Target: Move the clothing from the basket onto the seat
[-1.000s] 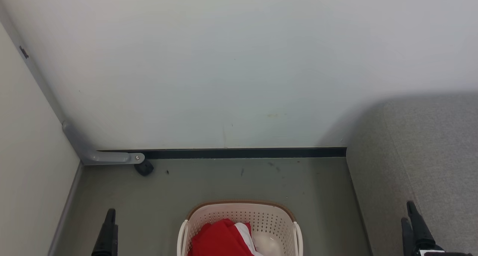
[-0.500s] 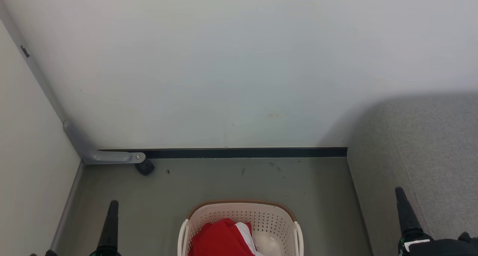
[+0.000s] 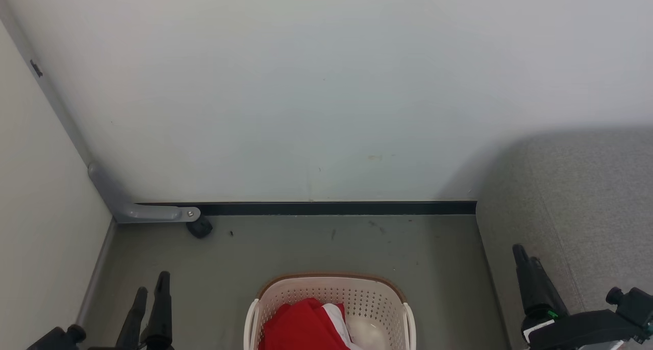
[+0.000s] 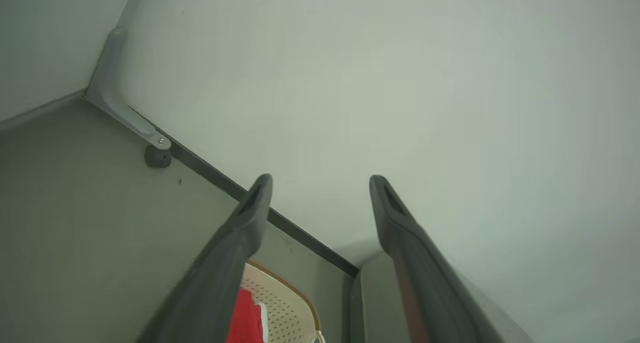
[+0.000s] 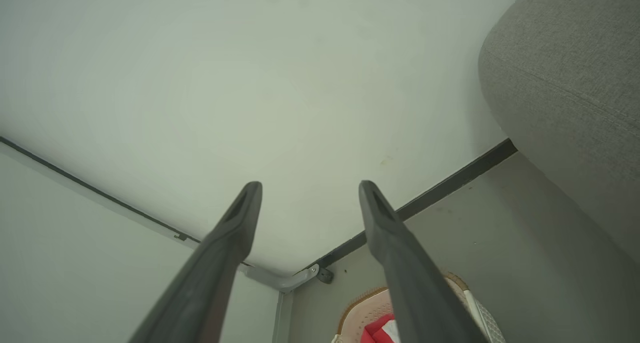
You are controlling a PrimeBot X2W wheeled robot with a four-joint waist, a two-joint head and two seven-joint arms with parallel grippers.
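1. The seat (image 3: 586, 202): grey, on my right, just beside the basket; no clothing on the part I see.
2. The basket (image 3: 331, 277): on the floor between my arms, the clothing (image 3: 301, 325) red, inside it.
3. Left end effector (image 3: 153, 282), right end effector (image 3: 525, 254): both higher than a second ago, fingers spread, empty. Reach probably beginning.
4. Caster wheel on the grey metal leg: by the wall, well apart from the basket and no obstacle.

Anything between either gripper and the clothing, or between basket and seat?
Nothing visible. The clothing lies uncovered in the open basket. Only bare floor separates the basket from the left gripper, the right gripper and the seat.
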